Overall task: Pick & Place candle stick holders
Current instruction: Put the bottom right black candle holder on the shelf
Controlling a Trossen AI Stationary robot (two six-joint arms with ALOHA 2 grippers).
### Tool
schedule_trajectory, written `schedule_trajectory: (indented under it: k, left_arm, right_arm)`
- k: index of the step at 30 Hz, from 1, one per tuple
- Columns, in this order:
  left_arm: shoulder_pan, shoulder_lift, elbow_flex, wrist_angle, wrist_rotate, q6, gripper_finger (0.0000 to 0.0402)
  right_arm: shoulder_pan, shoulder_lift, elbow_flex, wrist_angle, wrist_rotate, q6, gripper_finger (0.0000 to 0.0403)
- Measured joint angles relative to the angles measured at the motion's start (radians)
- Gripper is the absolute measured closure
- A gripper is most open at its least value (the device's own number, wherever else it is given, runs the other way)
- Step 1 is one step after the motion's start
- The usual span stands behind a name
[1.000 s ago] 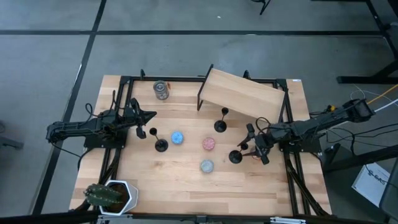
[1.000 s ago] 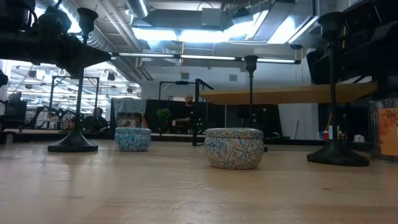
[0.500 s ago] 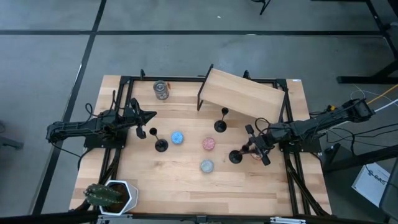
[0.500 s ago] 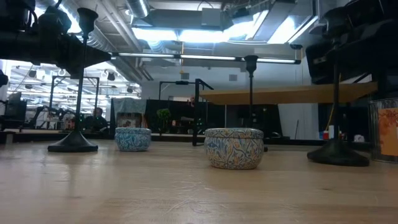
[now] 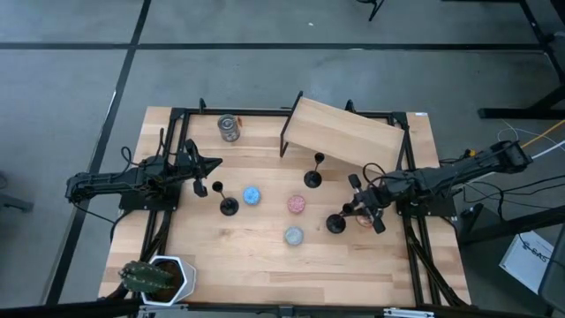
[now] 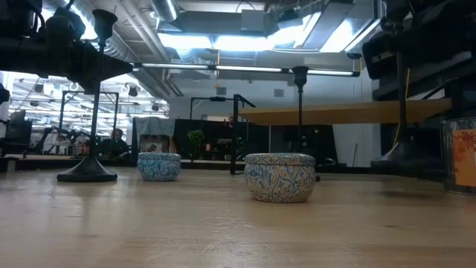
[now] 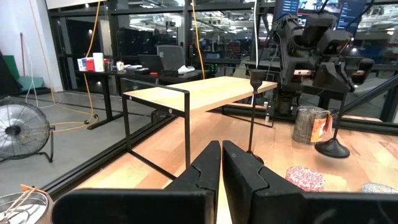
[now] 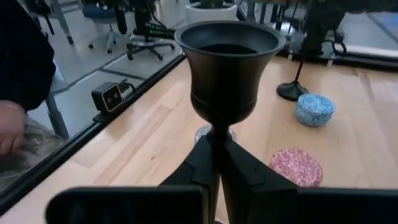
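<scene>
right gripper (image 5: 353, 208) | gripping black candle stick holder (image 5: 336, 223) by stem, right of centre | left gripper (image 5: 212, 165) | fingers pressing together, holding nothing, idling centre left

Desk (image 5: 265, 265) front edge strip is open; mid-desk cluttered by discs (image 5: 294, 236) and candle stick holders (image 5: 229, 206), wooden shelf (image 5: 340, 132) blocks back-right corner.

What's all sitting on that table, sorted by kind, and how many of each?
Black candle holders: 3
Small round tins: 3, blue, pink, grey
Shiny cans: 2
Wooden shelf: 1
Potted plant: 1
Total: 10
</scene>
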Motion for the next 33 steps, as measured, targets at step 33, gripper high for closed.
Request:
schedule_trajectory:
  k: [33]
  left_arm:
    - [0.0, 0.0, 0.0, 0.0, 0.0, 0.0, 0.039]
  right_arm:
    - [-0.214, -0.003, 0.776, -0.685, 0.003, -0.151, 0.0386]
